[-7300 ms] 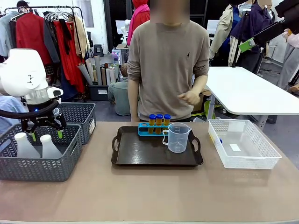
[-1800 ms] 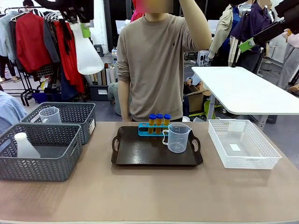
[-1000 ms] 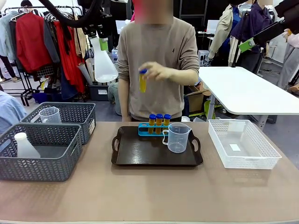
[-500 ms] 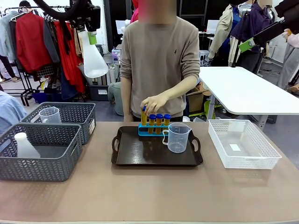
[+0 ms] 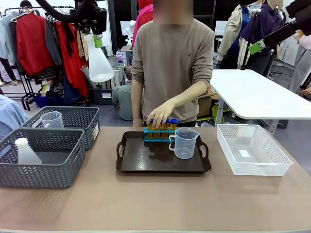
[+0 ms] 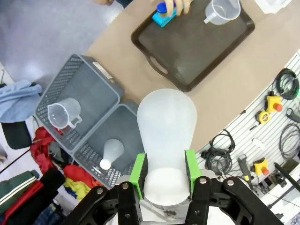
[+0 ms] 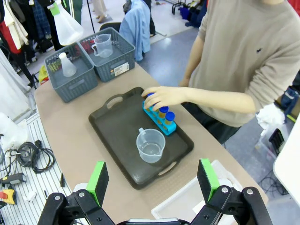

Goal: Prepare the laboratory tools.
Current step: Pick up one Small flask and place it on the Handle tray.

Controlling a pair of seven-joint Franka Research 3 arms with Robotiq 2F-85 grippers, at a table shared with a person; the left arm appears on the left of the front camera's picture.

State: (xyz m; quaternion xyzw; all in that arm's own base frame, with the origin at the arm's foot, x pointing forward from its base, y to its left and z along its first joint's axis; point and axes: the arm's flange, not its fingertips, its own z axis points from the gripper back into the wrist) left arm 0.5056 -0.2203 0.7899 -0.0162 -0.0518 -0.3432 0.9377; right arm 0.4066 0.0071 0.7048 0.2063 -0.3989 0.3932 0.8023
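- Frosted white conical flask [image 5: 99, 62] hangs high in the air over the table's left side, neck up, clamped at the neck between the left gripper [image 6: 163, 174] and its green pads; it has hardly moved in the last second.
- Person's hand [image 5: 159, 114] has come down onto the blue tube rack [image 5: 160, 134] at the far edge of the dark tray [image 5: 146, 160]; the amber tube [image 5: 150, 125] it was carrying in the air a second ago is now at the rack's left end, fingers on it.
- Meaning: tubes look nearly set; clear measuring beaker [image 5: 184, 142] already stands on the tray just in front of the rack; flask is not yet placed, likely next onto the tray.
- Second flask [image 5: 25, 152] sits in the near grey basket [image 5: 43, 172]; another beaker [image 5: 51, 119] in the far grey basket [image 5: 82, 121].
- Right gripper [image 7: 153, 181] hovers high at the far right, fingers wide apart, holding nothing.
- White basket [image 5: 252, 150] at right.
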